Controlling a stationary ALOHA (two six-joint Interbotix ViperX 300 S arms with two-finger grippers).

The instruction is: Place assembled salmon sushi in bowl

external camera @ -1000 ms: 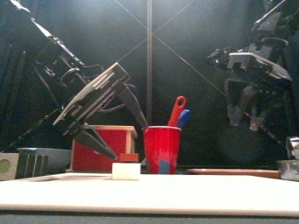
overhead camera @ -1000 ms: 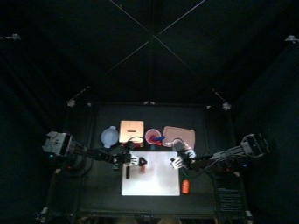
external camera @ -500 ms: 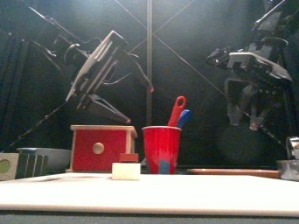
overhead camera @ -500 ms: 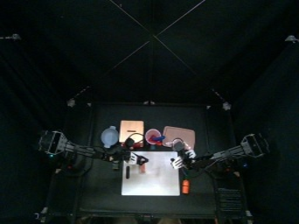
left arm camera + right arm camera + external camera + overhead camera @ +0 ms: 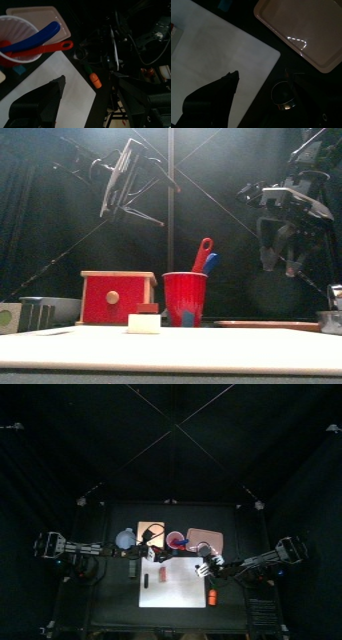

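- The left end effector (image 5: 138,203) hung high above and left of the red cup (image 5: 185,300), its jaws spread wide and holding nothing.
- A red wooden box (image 5: 115,297) with a round light knob stood just left of the red cup, at the back of the white board (image 5: 174,346).
- The assembled salmon sushi (image 5: 144,319), a small red-orange piece on a white block, sat on the white board just left of and in front of the red cup; no end effector touched it.
- The red cup held a red utensil (image 5: 202,254) and a blue utensil (image 5: 37,38), both leaning.
- A bright orange stick-shaped object (image 5: 95,80) lay on the dark worktop (image 5: 238,612) beyond the board's edge, apart from the cup.
- A tan tray (image 5: 308,31) lay right of the red cup, beside the board.
- The right end effector (image 5: 279,253) hung well above the worktop, right of the red cup; its jaws stood apart, empty.
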